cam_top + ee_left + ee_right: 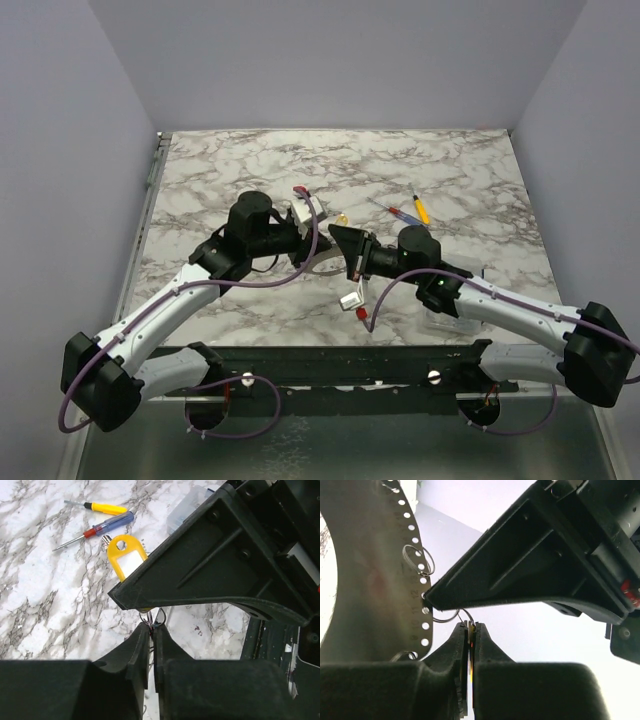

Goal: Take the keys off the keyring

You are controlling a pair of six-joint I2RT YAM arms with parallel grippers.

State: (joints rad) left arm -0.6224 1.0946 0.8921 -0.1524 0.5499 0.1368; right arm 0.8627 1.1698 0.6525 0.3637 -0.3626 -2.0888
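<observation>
The jaws of the left gripper [152,626] are drawn in to a narrow slit, and a wire ring [151,616] is pinched at their tips. The jaws of the right gripper [471,626] are clenched tight, with a thin yellow sliver caught in the gap; what the sliver belongs to cannot be told. The two grippers are brought tip to tip, each one's finger crossing the other's wrist view. Just beside the tips, the keyring [380,580] is seen as a broad grey band pierced with a row of holes, with small wire loops hung through some of them. The yellow key [127,555] is seen against the marble table [230,170], its lower end hidden behind the right gripper's finger. Near it, two screwdrivers are laid side by side, one red and blue [102,527], one yellow [102,507]. A clear box [187,507] is partly seen beyond.
</observation>
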